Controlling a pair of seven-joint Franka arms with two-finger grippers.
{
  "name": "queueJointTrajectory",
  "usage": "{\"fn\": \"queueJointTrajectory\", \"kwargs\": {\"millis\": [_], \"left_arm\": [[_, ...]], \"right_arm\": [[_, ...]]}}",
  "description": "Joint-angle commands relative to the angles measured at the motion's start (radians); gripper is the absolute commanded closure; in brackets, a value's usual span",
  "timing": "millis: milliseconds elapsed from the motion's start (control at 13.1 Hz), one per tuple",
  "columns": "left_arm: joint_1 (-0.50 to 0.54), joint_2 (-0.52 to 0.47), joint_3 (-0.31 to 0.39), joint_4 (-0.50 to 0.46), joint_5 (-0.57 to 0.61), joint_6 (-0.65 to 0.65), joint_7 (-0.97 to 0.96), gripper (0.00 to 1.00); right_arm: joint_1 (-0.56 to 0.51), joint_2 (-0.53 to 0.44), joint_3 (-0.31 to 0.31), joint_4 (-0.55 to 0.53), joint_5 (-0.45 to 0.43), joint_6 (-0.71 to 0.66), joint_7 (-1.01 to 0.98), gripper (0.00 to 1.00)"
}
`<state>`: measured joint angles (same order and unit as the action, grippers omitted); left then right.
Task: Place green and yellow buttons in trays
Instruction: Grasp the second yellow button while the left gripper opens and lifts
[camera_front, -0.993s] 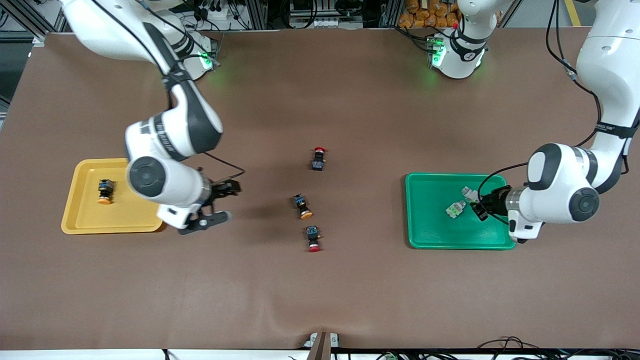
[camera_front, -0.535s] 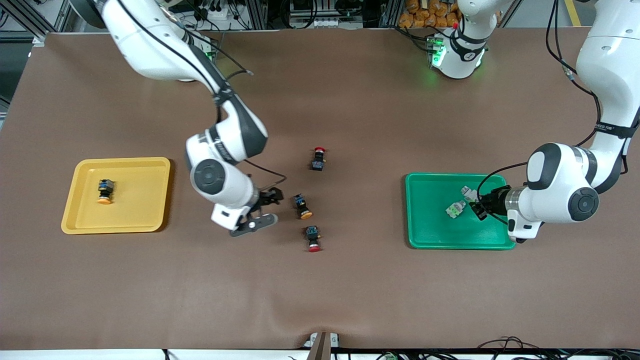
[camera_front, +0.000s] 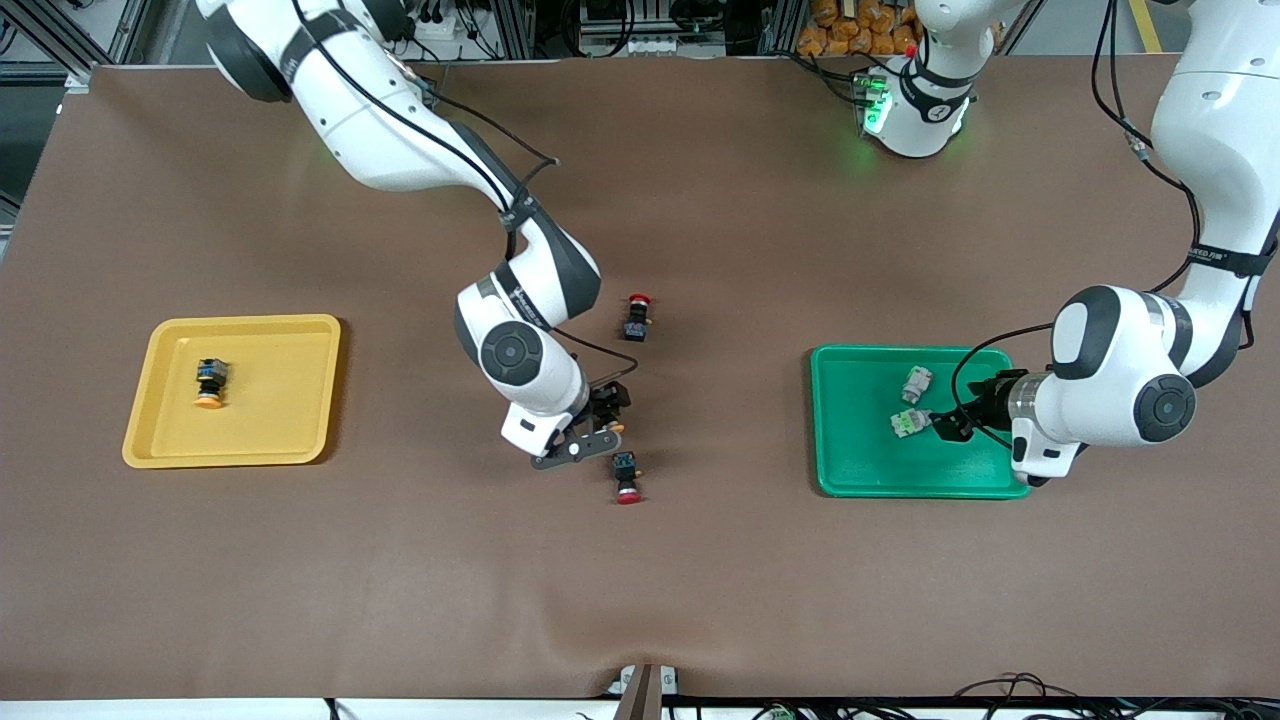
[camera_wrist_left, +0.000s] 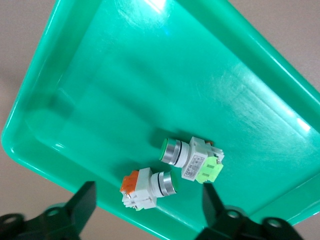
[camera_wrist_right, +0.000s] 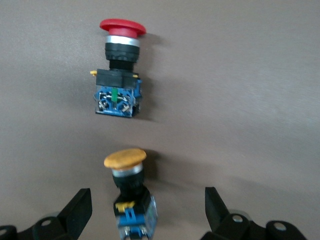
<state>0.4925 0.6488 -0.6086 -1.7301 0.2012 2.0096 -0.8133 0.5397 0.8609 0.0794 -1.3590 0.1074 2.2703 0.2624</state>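
**Over mid-table: right claw straddles the last yellow button**

Toward the right arm's end of the table, yellow tray (camera_front: 300, 330) holds one yellow-capped button (camera_front: 210, 382), lying on its side. No contact with any arm.

Mid-table: right gripper (camera_front: 598, 420) low over the loose yellow button (camera_wrist_right: 131, 192). Fingers apart, nothing between them clamped yet. Right wrist view shows the button lying flat, centred in the gap, its long axis running straight out from the claw, cap leading, blue-black body toward the palm. So the fingers flank its sides; closing should catch it across the body, by my reading. Two red-capped switches close by: one (camera_front: 627, 474) just beside, nearer the front camera, one (camera_front: 636, 316) farther. Risk of nudging the near one.

Toward the left arm's end: green tray (camera_front: 850, 470) with both green buttons (camera_wrist_left: 191, 158) (camera_wrist_left: 147, 186) inside, side by side. Left gripper (camera_front: 948, 425) over the tray, fingers spread, empty. Green half looks done
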Motion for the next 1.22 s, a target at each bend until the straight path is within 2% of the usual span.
{"fn": "queueJointTrajectory", "kwargs": {"millis": [0,305,382,458,611,687,764,840,993,1145], "left_arm": [[0.000,-0.027,-0.005,-0.016,0.011,-0.009,0.006,0.00],[-0.002,-0.029,-0.031,-0.014,0.003,-0.037,-0.009,0.00],[0.000,-0.029,-0.040,-0.013,0.001,-0.037,-0.012,0.00],[0.001,-0.034,-0.042,-0.013,0.001,-0.040,-0.010,0.00],[0.003,-0.058,-0.043,-0.011,0.003,-0.081,-0.006,0.00],[0.001,-0.073,-0.043,-0.003,0.001,-0.098,0.003,0.00],[0.001,-0.074,-0.048,0.015,0.000,-0.112,-0.001,0.00],[0.003,-0.072,-0.056,0.024,-0.011,-0.127,-0.003,0.00],[0.001,-0.074,-0.056,0.049,-0.017,-0.150,-0.004,0.00],[0.003,-0.077,-0.063,0.096,-0.017,-0.236,-0.003,0.00]], "right_arm": [[0.045,0.053,-0.013,0.052,0.006,0.029,0.055,0.00],[0.065,0.056,-0.016,0.038,0.002,0.029,0.067,0.00],[0.068,0.056,-0.020,0.029,0.002,0.031,0.067,0.05],[0.068,0.056,-0.021,0.028,-0.012,0.029,0.058,0.20],[0.053,0.056,-0.021,0.024,-0.107,0.029,0.052,0.35],[0.052,0.056,-0.021,0.020,-0.118,0.029,0.054,0.68],[0.055,0.056,-0.021,0.018,-0.112,0.028,0.067,0.96],[0.051,0.055,-0.020,0.020,-0.104,0.023,0.067,1.00],[0.048,0.037,-0.020,0.020,-0.101,0.003,0.083,1.00],[0.027,0.009,-0.018,0.032,-0.098,-0.093,0.087,1.00]]}}
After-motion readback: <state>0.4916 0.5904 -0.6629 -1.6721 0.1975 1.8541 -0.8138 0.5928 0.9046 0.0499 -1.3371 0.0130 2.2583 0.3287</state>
